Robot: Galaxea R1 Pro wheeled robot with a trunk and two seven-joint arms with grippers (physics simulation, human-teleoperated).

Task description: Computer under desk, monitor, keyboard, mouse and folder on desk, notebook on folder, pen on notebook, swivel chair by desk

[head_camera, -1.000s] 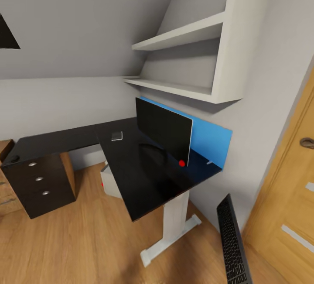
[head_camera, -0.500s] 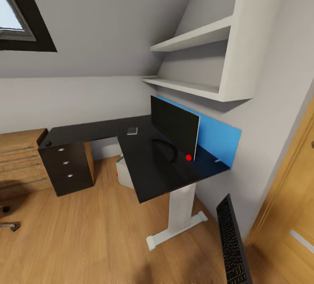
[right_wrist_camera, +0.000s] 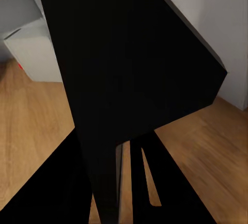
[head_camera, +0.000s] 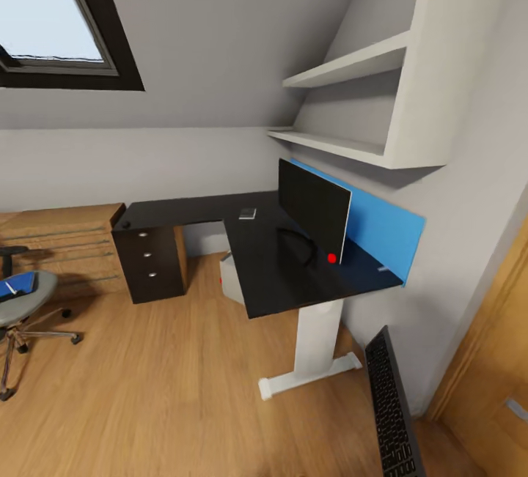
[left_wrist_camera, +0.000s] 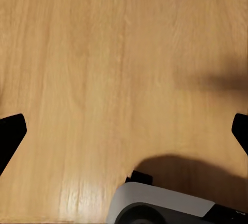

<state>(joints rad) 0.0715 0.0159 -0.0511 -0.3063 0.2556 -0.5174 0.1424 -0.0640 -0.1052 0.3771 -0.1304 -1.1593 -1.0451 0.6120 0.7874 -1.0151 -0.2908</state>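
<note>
The black L-shaped desk (head_camera: 271, 272) stands against the wall. On it the monitor (head_camera: 314, 213) is upright in front of a blue back panel. A small grey flat item (head_camera: 248, 213), perhaps the mouse, lies on the desk's corner. Under the desk sits the light grey computer (head_camera: 233, 280) (right_wrist_camera: 32, 53). The black keyboard (head_camera: 392, 411) (right_wrist_camera: 129, 64) hangs in the air at the lower right, with my right gripper (right_wrist_camera: 119, 182) shut on it. At the far left the grey swivel chair (head_camera: 22, 302) carries a blue flat item (head_camera: 16, 284) and the white pen (head_camera: 9, 288). My left gripper (left_wrist_camera: 124, 131) is open above bare floor.
A black three-drawer unit (head_camera: 152, 266) holds up the desk's left end, and a low light-wood cabinet (head_camera: 70, 246) stands beside it. White shelves (head_camera: 345, 107) hang above the monitor. A wooden door (head_camera: 491, 382) is at the right. Wood floor lies between me and the desk.
The head view has swung left and drawn back, so the desk looks smaller and farther right, and the window and swivel chair have come into view. The keyboard keeps its place in the picture.
</note>
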